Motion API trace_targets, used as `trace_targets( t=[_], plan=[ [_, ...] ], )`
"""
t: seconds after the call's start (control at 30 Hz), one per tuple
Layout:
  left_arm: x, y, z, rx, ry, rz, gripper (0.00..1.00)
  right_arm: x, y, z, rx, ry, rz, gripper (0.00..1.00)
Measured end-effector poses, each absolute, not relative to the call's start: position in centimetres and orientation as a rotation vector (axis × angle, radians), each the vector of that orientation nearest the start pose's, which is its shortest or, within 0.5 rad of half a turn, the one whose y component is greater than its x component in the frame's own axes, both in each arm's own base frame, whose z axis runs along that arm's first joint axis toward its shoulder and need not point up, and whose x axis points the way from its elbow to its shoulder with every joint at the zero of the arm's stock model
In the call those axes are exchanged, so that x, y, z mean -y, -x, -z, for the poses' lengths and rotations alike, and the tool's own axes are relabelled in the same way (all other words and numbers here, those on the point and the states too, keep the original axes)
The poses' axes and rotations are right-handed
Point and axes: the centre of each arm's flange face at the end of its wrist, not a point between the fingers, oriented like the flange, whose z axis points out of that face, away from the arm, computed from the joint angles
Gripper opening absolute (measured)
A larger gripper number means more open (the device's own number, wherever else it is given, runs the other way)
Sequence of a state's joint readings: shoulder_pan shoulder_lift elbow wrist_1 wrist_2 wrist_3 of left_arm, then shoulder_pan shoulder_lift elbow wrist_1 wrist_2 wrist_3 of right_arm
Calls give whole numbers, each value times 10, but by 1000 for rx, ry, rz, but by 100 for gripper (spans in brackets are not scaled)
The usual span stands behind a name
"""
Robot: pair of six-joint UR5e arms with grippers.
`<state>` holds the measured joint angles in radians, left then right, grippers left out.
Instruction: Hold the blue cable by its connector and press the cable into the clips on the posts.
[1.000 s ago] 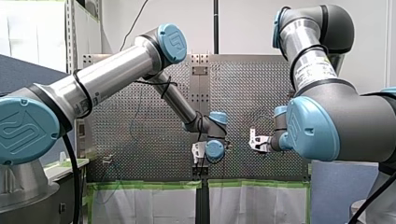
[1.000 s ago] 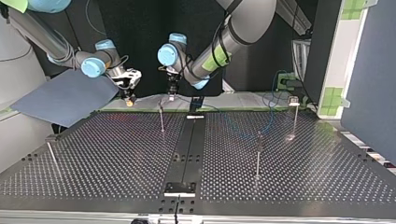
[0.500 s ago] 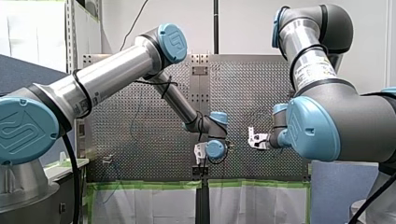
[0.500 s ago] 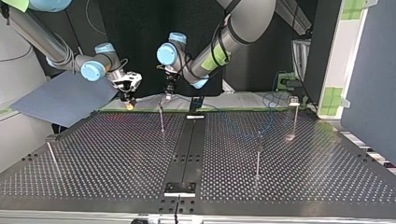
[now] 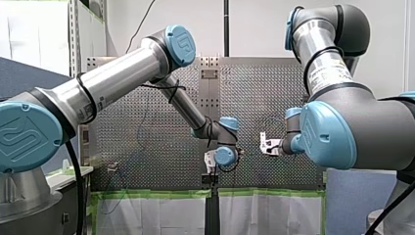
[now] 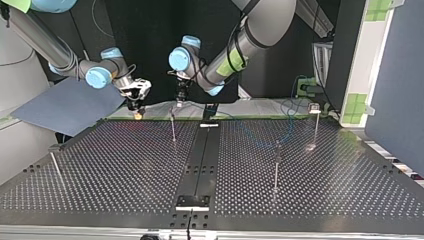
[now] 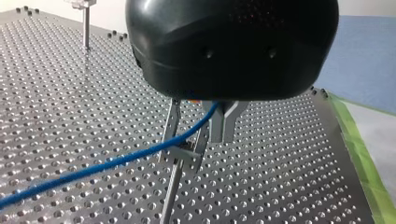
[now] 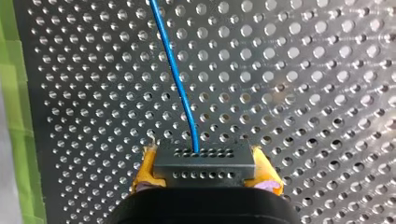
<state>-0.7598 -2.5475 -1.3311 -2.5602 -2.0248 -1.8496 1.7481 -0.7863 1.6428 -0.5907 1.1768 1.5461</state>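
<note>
Your right gripper (image 8: 204, 173) clamps the connector (image 8: 204, 161) between yellow pads (image 8: 145, 165); blue cable (image 8: 180, 84) runs ahead over the perforated table (image 8: 303, 70). Your left gripper (image 7: 198, 126): can't tell its grip. Cable crosses the clip (image 7: 187, 151) on the post (image 7: 169, 200), apparently unseated. Seating step; next, you push cable squarely down.

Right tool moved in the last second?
Yes. In the top view my right tool has sunk toward the table's far edge, slightly away from the post.
</note>
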Motion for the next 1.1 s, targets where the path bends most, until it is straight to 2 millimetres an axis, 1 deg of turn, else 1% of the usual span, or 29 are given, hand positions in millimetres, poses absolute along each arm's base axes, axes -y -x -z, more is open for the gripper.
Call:
trace_targets(
  t=[0.4,0.73,1.1],
  plan=[
    [551,-467,-25,-1722,-62,375,2,587,-285,-52,1022,-1774,-1550,0],
    [560,-479,-41,-1705,-52,386,2,587,-289,-53,1005,-1763,-1583,0],
    [549,-494,-42,-1706,-29,365,2,590,-290,-55,992,-1747,-1601,0]
  ],
)
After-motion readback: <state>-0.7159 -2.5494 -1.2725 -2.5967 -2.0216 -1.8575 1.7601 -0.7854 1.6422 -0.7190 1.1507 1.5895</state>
